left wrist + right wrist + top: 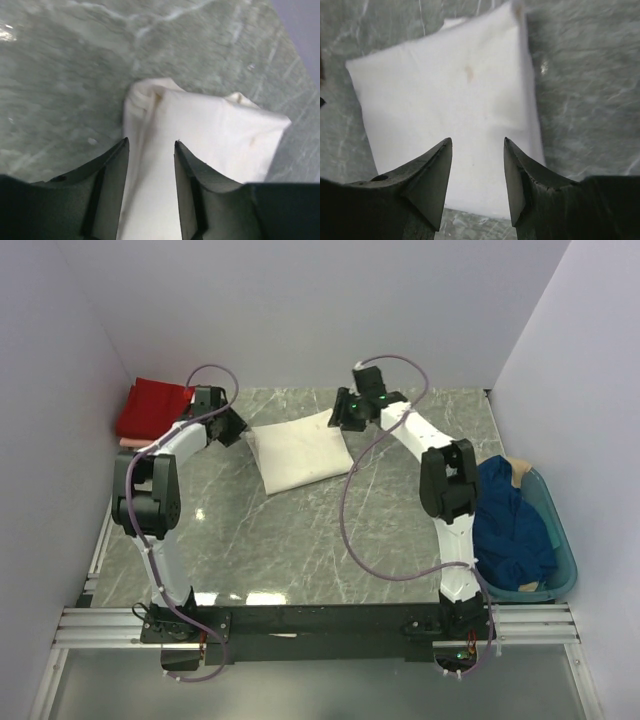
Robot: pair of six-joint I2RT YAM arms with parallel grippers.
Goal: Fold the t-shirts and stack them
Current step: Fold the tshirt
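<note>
cream shirt [298,454] folded — left jaws apart at left edge, right jaws apart at right.

Folded cream-white t-shirt [298,455] on marble table [300,540]

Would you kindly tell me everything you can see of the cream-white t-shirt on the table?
The cream-white t-shirt is soft, cotton-looking cloth folded into a roughly rectangular pad, lying flat on the grey marbled table toward its far side. A faint tan mark shows on its top face, and one end is bunched. The left gripper and right gripper hang over opposite sides, jaws open, gripping nothing.
</note>
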